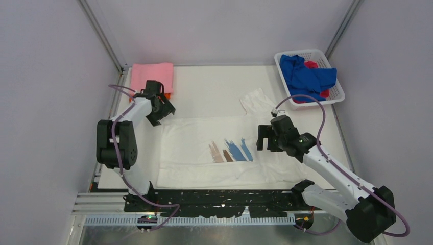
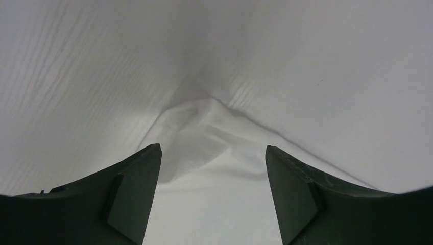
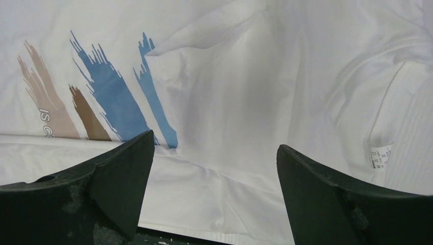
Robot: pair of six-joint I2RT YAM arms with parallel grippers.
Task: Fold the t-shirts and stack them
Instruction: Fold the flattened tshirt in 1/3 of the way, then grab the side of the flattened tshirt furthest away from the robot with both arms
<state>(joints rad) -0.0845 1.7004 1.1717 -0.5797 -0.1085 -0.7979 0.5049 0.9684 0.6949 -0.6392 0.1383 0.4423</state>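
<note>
Half done at most, judging by the layout. Starting at the upper left of the worktop [image 1: 214,87]: showing a folded pink t-shirt [image 1: 151,75] lying flat, with an orange sliver [image 1: 166,95] peeking out at its lower right edge, possibly another folded shirt beneath. Working now on the white t-shirt [image 1: 194,135], lying spread across the centre of the overhead frame, one sleeve [image 1: 258,99] jutting toward the upper right. Hovering the left claw [image 2: 212,148] at the shirt's upper left corner, fingers spread and gripping nothing; in the left wrist view, aiming at a raised, puckered cloth corner [image 2: 194,130] just ahead of the fingertips. Probably lining up a pinch there, calling for a short drop and a clean closing on that corner alone rather than on bunched layers. Passing the blue and brown chest print [image 1: 230,151] at centre. Hanging the right claw [image 3: 215,140] over the shirt's right part, likewise spread wide and empty; in the right wrist view, looking down on rumpled cloth beside the print, with a neck label [image 3: 380,155] at the right edge. Likely needing a matching grip on this side, so both ends rise together for the fold. Leaving the rest in the white lattice basket [image 1: 301,52] at the upper right: a crumpled blue t-shirt [image 1: 306,76] heaped on top, a red one [image 1: 311,65] showing under it, neither folded yet.
</note>
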